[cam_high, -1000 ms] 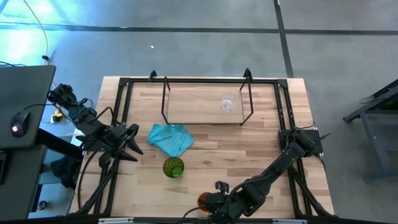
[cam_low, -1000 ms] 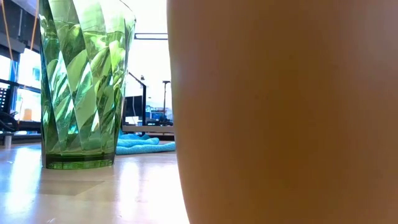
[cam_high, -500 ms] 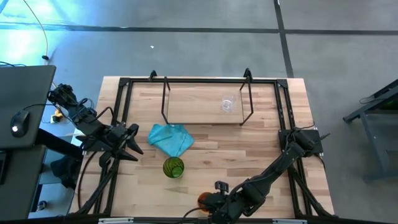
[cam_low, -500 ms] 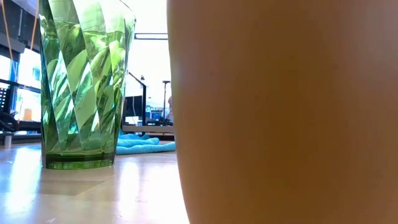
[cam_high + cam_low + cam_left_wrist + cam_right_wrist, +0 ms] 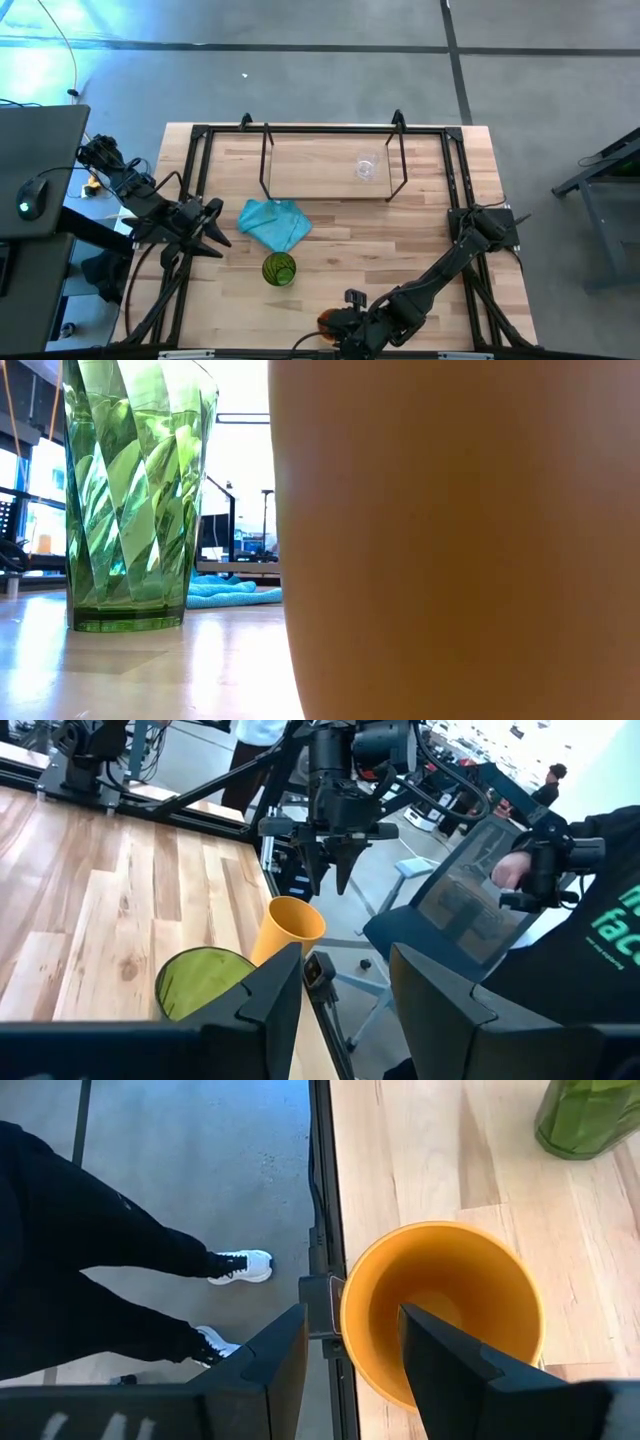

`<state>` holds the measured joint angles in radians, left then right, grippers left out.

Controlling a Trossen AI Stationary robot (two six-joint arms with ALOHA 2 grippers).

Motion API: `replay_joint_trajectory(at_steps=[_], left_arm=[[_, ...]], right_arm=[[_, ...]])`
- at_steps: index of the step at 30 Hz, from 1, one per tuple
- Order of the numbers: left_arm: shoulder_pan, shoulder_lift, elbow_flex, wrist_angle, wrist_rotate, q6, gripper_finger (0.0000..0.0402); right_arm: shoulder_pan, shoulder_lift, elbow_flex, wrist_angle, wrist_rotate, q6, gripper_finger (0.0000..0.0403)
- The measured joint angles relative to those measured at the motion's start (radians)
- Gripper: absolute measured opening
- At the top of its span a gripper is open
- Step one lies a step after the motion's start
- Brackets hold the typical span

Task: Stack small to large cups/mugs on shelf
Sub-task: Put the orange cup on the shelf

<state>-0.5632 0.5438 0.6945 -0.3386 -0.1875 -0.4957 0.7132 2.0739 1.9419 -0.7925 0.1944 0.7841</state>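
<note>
The orange cup (image 5: 326, 321) stands upright on its base at the table's near edge; it fills the right of the low view (image 5: 450, 540). My right gripper (image 5: 350, 1318) hangs open just above the cup's rim (image 5: 345, 1315), fingers pointing down, one over the inside and one outside; the left wrist view shows its tips (image 5: 338, 880) clear of the cup (image 5: 290, 927). The green cup (image 5: 279, 269) stands upright nearby. The clear cup (image 5: 367, 167) stands on the shelf (image 5: 310, 160). My left gripper (image 5: 222, 232) waits open at the table's left.
A teal cloth (image 5: 274, 222) lies between the shelf and the green cup. The table's black frame rail (image 5: 322, 1200) runs right beside the orange cup. A person stands beyond the near edge, legs (image 5: 110, 1270) close to the table, holding a device (image 5: 470, 900).
</note>
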Motion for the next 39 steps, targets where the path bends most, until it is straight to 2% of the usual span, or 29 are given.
replay_joint_trajectory(at_steps=[7, 32, 35, 39], left_arm=[[0.0, 0.0, 0.0, -0.001, 0.001, -0.007, 0.0143], [0.0, 0.0, 0.0, -0.004, 0.003, -0.007, 0.0143], [0.0, 0.0, 0.0, -0.005, 0.003, -0.007, 0.0143], [0.0, 0.0, 0.0, -0.005, 0.003, -0.007, 0.0143]], right_arm=[[0.0, 0.022, 0.0, 0.003, -0.04, -0.033, 0.0149], [-0.01, 0.106, 0.001, 0.056, -0.044, 0.002, 0.0149], [-0.018, 0.106, 0.001, 0.046, -0.046, 0.004, 0.0137], [-0.025, 0.106, 0.001, 0.025, -0.054, 0.027, 0.0093]])
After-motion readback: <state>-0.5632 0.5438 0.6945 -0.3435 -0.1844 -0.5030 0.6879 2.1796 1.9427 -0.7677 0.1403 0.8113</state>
